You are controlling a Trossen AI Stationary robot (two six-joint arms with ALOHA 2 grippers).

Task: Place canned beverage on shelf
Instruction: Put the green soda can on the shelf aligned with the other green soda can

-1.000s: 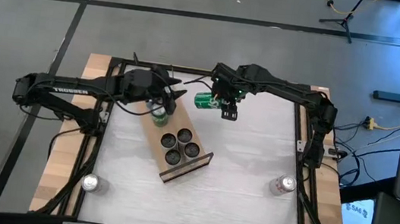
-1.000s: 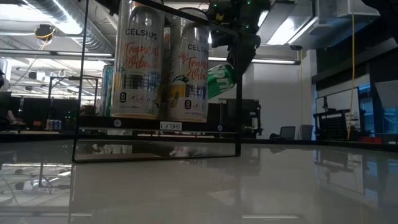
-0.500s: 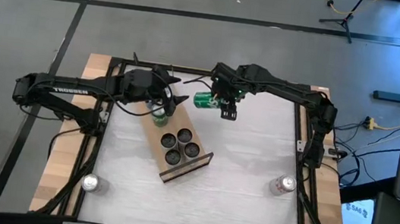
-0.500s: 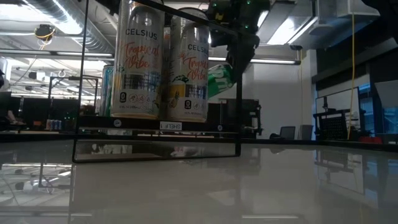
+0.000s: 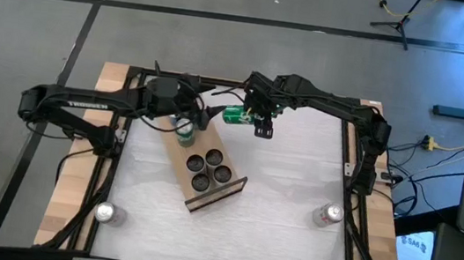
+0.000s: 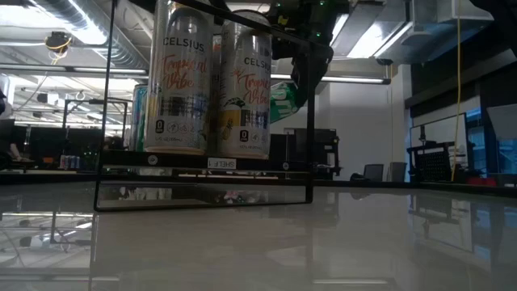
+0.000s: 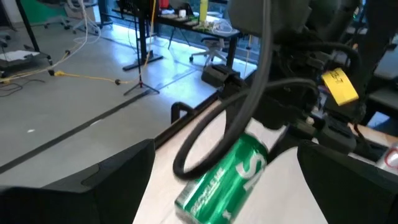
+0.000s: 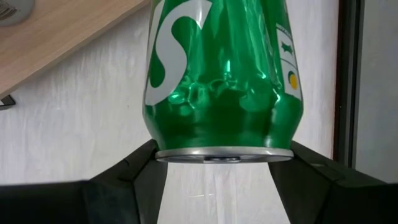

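The shelf (image 5: 183, 155), a light-wood board with dark edges, lies slantwise on the white table. Several cans stand on its near half (image 5: 212, 170), and one green-and-white can (image 5: 184, 131) stands at its far end. In the low view two tall Celsius cans (image 6: 212, 81) show on it. My right gripper (image 5: 255, 120) is shut on a green canned beverage (image 5: 234, 114) in the air beyond the shelf's far end. My left gripper (image 5: 204, 115) hovers open just over the far-end can, its fingers (image 7: 118, 180) wide apart, with the green can (image 7: 227, 180) ahead of it. My right gripper pinches the green can at one end, just by its rim (image 8: 224, 148), with one finger (image 8: 134, 169) on each side. The fingers come from above, slanting steeply down. The can is lifted clear of the table and tilted, and its wall (image 8: 217, 93) shows dents.
One loose silver can (image 5: 103, 212) stands near the table's front left corner and another (image 5: 326, 215) near the front right. The table's dark frame (image 5: 355, 176) runs along its edges. White tabletop (image 5: 289, 173) lies bare to the right of the shelf.
My left gripper has opened wider over the can at the shelf's far end and has tipped up a little. My right gripper has stayed put with the green can.
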